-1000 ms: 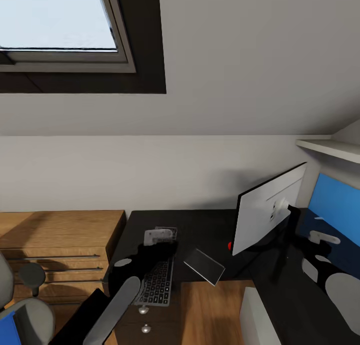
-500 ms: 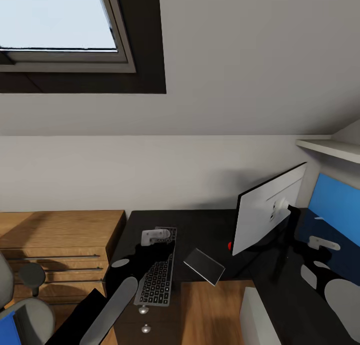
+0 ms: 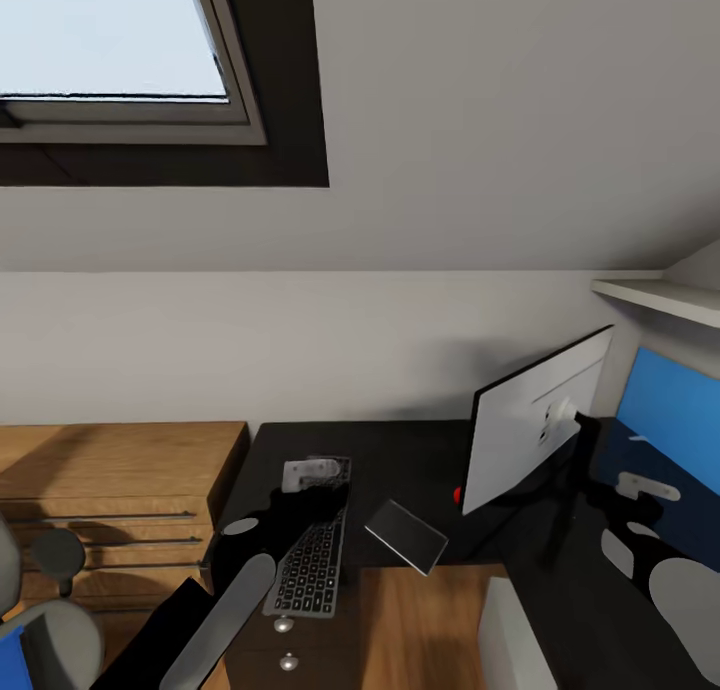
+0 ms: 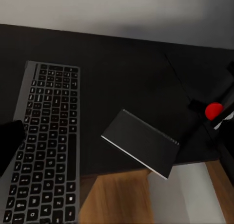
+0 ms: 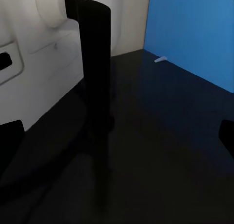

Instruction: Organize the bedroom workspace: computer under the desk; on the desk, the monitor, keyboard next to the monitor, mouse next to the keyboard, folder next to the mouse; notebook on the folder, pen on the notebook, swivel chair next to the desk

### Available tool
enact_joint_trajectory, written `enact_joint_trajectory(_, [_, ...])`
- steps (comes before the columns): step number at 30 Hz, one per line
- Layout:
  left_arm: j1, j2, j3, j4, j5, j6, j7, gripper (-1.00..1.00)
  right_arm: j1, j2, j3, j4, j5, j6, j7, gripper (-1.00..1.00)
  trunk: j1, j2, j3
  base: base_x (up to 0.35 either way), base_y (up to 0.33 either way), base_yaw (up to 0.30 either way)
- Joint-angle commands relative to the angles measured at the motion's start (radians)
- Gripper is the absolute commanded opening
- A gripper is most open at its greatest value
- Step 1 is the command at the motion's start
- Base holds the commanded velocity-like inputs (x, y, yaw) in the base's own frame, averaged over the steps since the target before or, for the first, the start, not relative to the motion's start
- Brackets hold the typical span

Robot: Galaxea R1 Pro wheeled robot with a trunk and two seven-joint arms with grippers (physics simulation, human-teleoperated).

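Since 1 second ago the keyboard (image 3: 309, 555) has stayed put with the left gripper (image 3: 312, 475) over its far end; its jaw state I cannot tell. Left wrist view adds a dark notebook (image 4: 141, 142) overhanging the desk (image 4: 126, 78) edge. Right gripper (image 3: 645, 487) hovers behind the monitor (image 3: 535, 425), fingers apart in its wrist view.

— Where are the arms?
— The grey-and-black left arm (image 3: 235, 595) reaches forward, its white-wristed left gripper (image 3: 312, 482) low. The right gripper (image 3: 640, 490) hangs forward too.
— Jaws?
— Parted on the right; left unclear.
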Motion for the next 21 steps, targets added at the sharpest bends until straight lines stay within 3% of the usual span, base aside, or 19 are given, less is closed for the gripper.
enact_joint_trajectory(1, [-0.001, 0.001, -0.001, -0.001, 0.01, 0.0, 0.011, 1.0, -0.001, 0.0, -0.006, 0.002, 0.011, -0.002, -0.004, 1.0, 0.001, -0.001, 0.0, 0.196, -0.168, 0.0])
enact_joint_trajectory(7, [-0.001, 0.003, 0.0, 0.0, 0.009, 0.0, 0.011, 1.0, 0.0, -0.001, -0.007, 0.0, 0.011, -0.002, -0.004, 1.0, 0.001, -0.001, 0.0, 0.184, -0.164, 0.0])
enact_joint_trajectory(11, [-0.001, 0.026, 0.0, 0.0, 0.008, -0.001, 0.011, 1.0, 0.0, -0.001, -0.007, 0.001, 0.01, -0.003, -0.003, 1.0, 0.001, -0.001, 0.0, 0.036, -0.034, 0.0])
enact_joint_trajectory(21, [-0.001, 0.032, -0.002, -0.001, 0.008, -0.001, 0.011, 1.0, 0.0, 0.0, -0.006, 0.001, 0.009, -0.002, 0.001, 1.0, 0.001, -0.001, 0.0, 0.003, -0.003, 0.0])
